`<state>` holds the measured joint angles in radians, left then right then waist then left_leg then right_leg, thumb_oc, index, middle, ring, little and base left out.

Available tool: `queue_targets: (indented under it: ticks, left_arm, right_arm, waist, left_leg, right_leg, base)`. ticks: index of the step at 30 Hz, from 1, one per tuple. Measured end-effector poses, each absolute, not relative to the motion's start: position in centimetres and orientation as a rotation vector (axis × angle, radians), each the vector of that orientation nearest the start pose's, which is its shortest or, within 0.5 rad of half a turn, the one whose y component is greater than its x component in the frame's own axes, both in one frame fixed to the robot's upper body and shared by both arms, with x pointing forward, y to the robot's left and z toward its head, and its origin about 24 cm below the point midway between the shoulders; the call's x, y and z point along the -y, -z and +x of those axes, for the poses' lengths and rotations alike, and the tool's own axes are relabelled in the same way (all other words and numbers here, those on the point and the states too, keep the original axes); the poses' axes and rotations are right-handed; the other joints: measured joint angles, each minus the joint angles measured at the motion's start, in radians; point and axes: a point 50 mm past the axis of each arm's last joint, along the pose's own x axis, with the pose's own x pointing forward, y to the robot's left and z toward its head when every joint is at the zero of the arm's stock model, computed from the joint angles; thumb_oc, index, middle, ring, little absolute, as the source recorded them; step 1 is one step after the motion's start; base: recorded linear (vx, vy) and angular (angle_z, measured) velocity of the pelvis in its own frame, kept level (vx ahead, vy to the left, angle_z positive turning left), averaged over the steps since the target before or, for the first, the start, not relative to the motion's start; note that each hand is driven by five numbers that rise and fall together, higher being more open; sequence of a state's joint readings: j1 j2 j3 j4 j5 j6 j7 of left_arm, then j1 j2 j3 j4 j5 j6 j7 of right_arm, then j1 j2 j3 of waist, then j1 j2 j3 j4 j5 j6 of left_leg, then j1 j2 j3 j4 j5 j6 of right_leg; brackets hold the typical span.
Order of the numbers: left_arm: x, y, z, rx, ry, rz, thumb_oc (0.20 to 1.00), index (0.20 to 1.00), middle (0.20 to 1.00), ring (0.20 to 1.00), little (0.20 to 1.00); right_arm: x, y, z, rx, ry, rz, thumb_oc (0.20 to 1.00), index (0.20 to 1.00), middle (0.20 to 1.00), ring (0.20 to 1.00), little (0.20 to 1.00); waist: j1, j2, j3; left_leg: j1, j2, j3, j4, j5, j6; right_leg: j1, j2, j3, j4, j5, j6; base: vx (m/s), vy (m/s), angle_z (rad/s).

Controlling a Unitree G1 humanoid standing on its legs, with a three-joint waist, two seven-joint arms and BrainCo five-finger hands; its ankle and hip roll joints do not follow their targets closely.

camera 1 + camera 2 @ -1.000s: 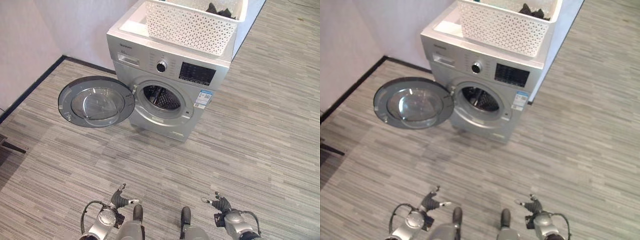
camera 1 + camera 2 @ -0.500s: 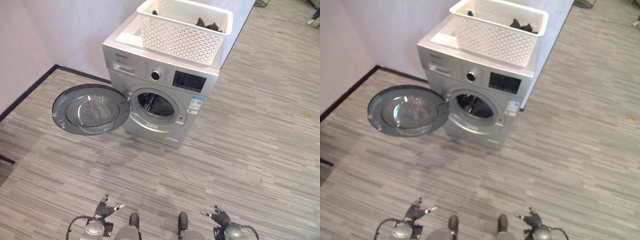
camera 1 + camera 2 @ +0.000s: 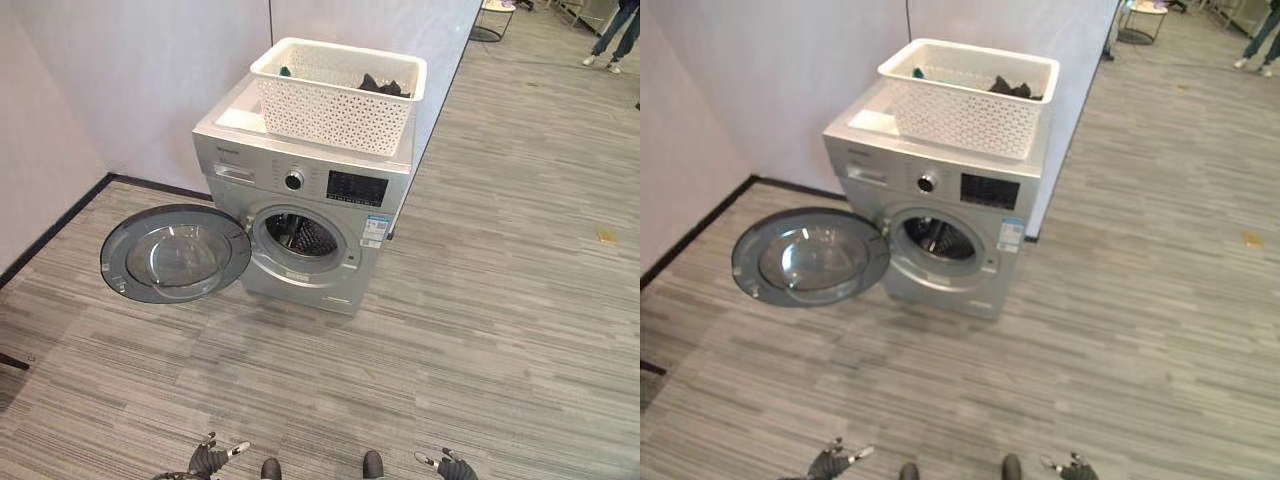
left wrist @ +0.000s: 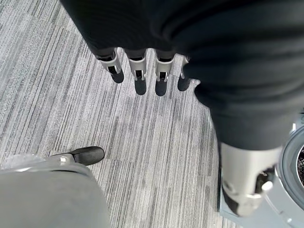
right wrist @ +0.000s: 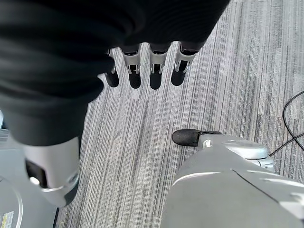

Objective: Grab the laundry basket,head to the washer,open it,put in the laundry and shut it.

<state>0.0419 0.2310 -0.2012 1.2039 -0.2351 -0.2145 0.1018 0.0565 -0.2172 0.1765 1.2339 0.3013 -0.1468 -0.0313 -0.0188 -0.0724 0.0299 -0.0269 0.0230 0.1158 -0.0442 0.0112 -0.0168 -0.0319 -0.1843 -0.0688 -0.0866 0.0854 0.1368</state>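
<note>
A white lattice laundry basket (image 3: pixel 335 95) stands on top of the silver front-loading washer (image 3: pixel 300 210), with dark clothes (image 3: pixel 378 86) and a green item (image 3: pixel 284 71) inside. The washer's round door (image 3: pixel 175 253) hangs wide open to the left, and the drum (image 3: pixel 298 236) shows dark behind it. My left hand (image 3: pixel 208 460) and right hand (image 3: pixel 450 465) hang low at the bottom edge, far from the washer. Both are open and hold nothing; their straight fingers (image 4: pixel 137 76) (image 5: pixel 152 71) point at the floor.
Grey striped floor (image 3: pixel 480 300) spreads all round. White walls (image 3: pixel 130 90) with a dark baseboard stand behind and left of the washer. A person's legs (image 3: pixel 615 25) show far back at the upper right, near a small table (image 3: pixel 495 8).
The whole picture has shifted: the camera has tilted up, so the washer and basket look smaller and lower. Both hands have sunk toward the bottom edge.
</note>
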Motion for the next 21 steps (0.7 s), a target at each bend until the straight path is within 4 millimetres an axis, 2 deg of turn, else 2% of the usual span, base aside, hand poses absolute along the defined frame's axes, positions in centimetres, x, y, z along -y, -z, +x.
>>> queue_targets:
  ticks: [4,5,8,16,19,21]
  left_arm:
    - [-22.9,15.6,9.3,-1.030,-0.188,0.175,1.000,1.000,1.000,1.000,1.000]
    - [-22.7,15.7,9.3,-1.032,-0.170,0.176,1.000,1.000,1.000,1.000,1.000]
    - [-22.6,15.8,9.0,-1.052,-0.136,0.211,1.000,1.000,1.000,1.000,1.000]
    - [-22.4,16.1,8.2,-1.080,-0.123,0.217,1.000,1.000,1.000,1.000,1.000]
    - [-22.4,16.2,7.5,-1.097,-0.125,0.214,1.000,1.000,1.000,1.000,1.000]
    - [-22.4,16.2,7.8,-1.092,-0.127,0.216,1.000,1.000,1.000,1.000,1.000]
  right_arm:
    - [22.6,16.4,7.5,-1.144,0.204,-0.062,1.000,1.000,1.000,1.000,1.000]
    - [22.6,16.5,7.0,-1.161,0.206,-0.062,1.000,1.000,1.000,1.000,1.000]
    - [22.7,16.4,7.0,-1.159,0.232,-0.066,1.000,1.000,1.000,1.000,1.000]
    - [23.5,16.2,7.4,-1.144,0.279,-0.083,1.000,1.000,1.000,1.000,1.000]
    - [24.4,15.9,7.5,-1.138,0.294,-0.106,1.000,1.000,1.000,1.000,1.000]
    - [24.8,15.8,7.7,-1.126,0.313,-0.096,1.000,1.000,1.000,1.000,1.000]
  waist:
    - [0.000,0.001,-0.002]
    - [0.000,0.008,-0.009]
    - [0.005,0.017,-0.001]
    - [0.010,0.066,0.019]
    - [0.021,0.087,0.026]
    - [0.032,0.095,0.032]
  left_leg:
    - [0.009,0.008,0.000,-0.017,0.008,-0.009]
    - [0.028,0.016,-0.012,-0.044,0.025,-0.016]
    - [0.056,0.013,-0.023,-0.047,0.029,-0.019]
    - [0.074,0.041,-0.051,-0.052,0.026,-0.031]
    - [0.070,0.059,-0.054,-0.047,0.029,-0.039]
    - [0.058,0.072,-0.060,-0.031,0.027,-0.047]
  right_leg:
    - [0.001,0.009,0.000,0.000,-0.003,-0.005]
    - [0.014,0.013,-0.017,0.000,-0.003,-0.008]
    - [0.043,0.024,-0.030,-0.001,-0.003,-0.007]
    - [0.072,0.047,-0.055,-0.009,-0.023,-0.019]
    - [0.070,0.064,-0.056,-0.009,-0.021,-0.025]
    - [0.068,0.079,-0.059,-0.009,-0.024,-0.041]
  base:
    - [0.00,0.000,0.00]
    - [0.00,0.000,0.00]
    - [0.00,-0.020,0.07]
    - [0.03,-0.052,0.08]
    - [0.02,-0.090,0.00]
    - [0.03,-0.119,0.05]
